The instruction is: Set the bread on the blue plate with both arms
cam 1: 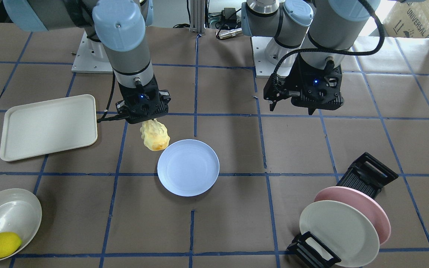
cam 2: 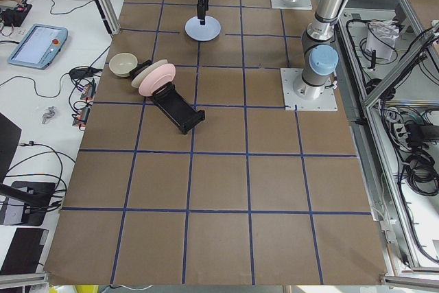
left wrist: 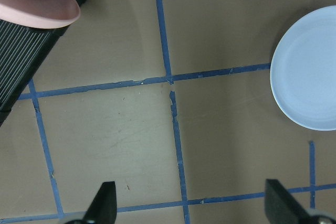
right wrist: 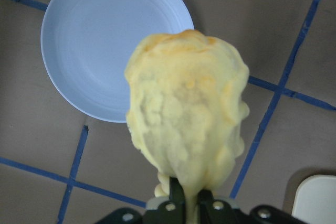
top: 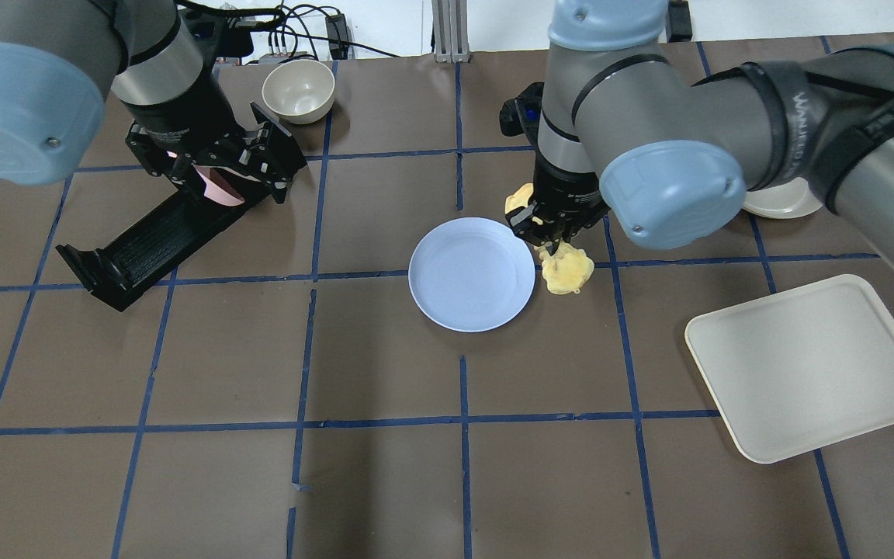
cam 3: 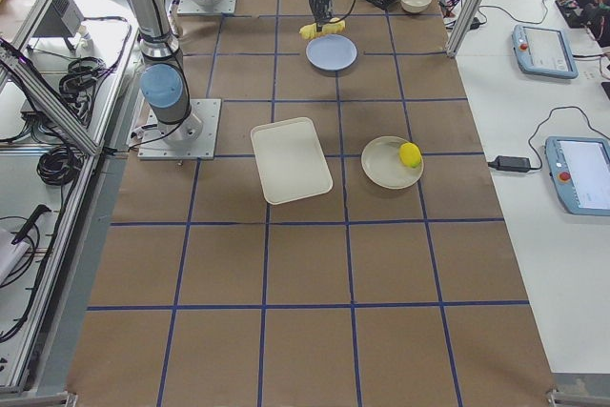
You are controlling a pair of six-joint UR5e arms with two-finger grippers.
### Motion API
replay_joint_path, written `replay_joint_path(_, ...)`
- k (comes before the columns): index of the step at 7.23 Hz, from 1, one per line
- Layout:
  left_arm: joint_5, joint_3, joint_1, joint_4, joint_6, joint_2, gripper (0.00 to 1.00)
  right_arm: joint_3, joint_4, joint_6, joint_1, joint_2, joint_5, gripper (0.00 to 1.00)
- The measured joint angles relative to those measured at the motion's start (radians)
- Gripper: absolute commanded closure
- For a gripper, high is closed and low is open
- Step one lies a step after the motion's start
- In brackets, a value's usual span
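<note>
The bread (cam 1: 155, 136) is a bumpy golden-yellow loaf that hangs from my right gripper (cam 1: 148, 122), which is shut on its upper end. It hangs just off the rim of the blue plate (cam 1: 188, 167), on the side toward the cream tray. The right wrist view shows the bread (right wrist: 186, 124) in front of the plate (right wrist: 105, 45). My left gripper (cam 1: 292, 108) is open and empty, above the table and apart from the plate. Its fingers (left wrist: 107, 203) stand wide apart in the left wrist view, with the plate (left wrist: 310, 77) at the right edge.
A cream tray (cam 1: 48, 126) lies beside the right arm. A bowl (cam 1: 8, 214) holds a lemon (cam 1: 1, 244). A black rack (cam 1: 367, 173) holds a pink plate (cam 1: 376, 208) and a cream plate (cam 1: 339, 232). A small bowl (top: 298, 91) stands at the far edge.
</note>
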State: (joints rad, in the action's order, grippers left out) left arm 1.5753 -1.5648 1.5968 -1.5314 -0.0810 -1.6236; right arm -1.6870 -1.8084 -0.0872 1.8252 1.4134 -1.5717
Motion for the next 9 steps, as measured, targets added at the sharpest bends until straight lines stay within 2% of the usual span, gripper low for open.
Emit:
replay_joint_path(3,-0.020,0.000,-0.044,-0.004,0.000,0.006,0.00,0.002,-0.140,0.099,0.077,-0.110,0.006,0.83)
replay_joint_path(5,-0.029,-0.007,-0.051,-0.004,0.002,-0.004,0.00,0.000,-0.241,0.151,0.114,-0.193,0.005,0.76)
replay_joint_path(6,-0.031,-0.009,-0.052,-0.004,0.003,-0.006,0.00,-0.001,-0.294,0.158,0.128,-0.236,0.007,0.36)
replay_joint_path(7,-0.031,-0.010,-0.053,-0.004,0.003,-0.007,0.00,-0.006,-0.324,0.159,0.134,-0.266,0.004,0.02)
replay_joint_path(9,-0.031,-0.010,-0.054,-0.003,0.003,-0.008,0.00,-0.012,-0.363,0.163,0.138,-0.292,-0.013,0.00)
